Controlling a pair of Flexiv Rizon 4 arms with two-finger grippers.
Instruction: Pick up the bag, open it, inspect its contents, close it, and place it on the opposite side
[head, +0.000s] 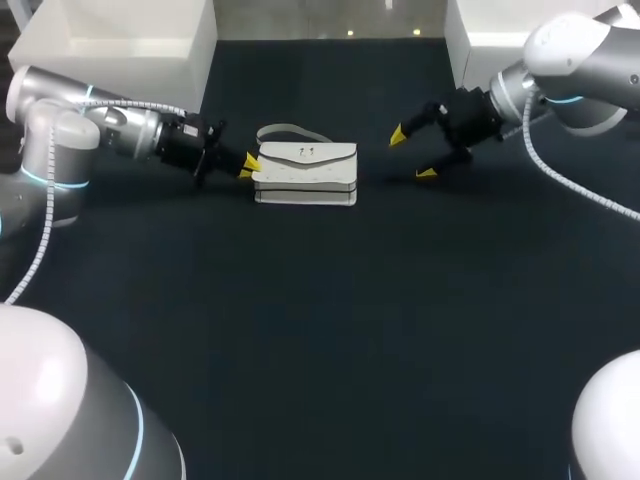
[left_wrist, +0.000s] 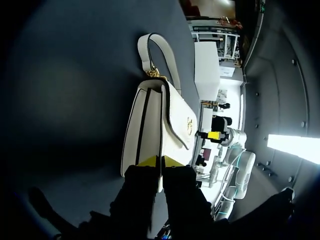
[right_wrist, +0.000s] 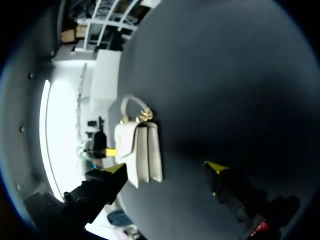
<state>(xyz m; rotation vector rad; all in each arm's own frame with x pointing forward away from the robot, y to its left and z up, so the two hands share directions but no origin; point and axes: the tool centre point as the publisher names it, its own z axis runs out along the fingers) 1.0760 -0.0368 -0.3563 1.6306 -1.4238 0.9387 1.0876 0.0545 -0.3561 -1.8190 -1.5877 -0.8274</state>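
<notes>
Lying far-centre on the dark worktop (head: 320, 330), the white leather flap handbag (head: 306, 172) is being pinched at its left end by the left end effector (head: 248, 166); the right end effector (head: 412, 155) is hovering wide open.

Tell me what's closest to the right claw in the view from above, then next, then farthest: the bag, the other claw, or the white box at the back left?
Starting from the right gripper:
1. bag, in the middle of the table, just to its left.
2. left gripper, at the bag's far end.
3. white box, away at the back left.
</notes>
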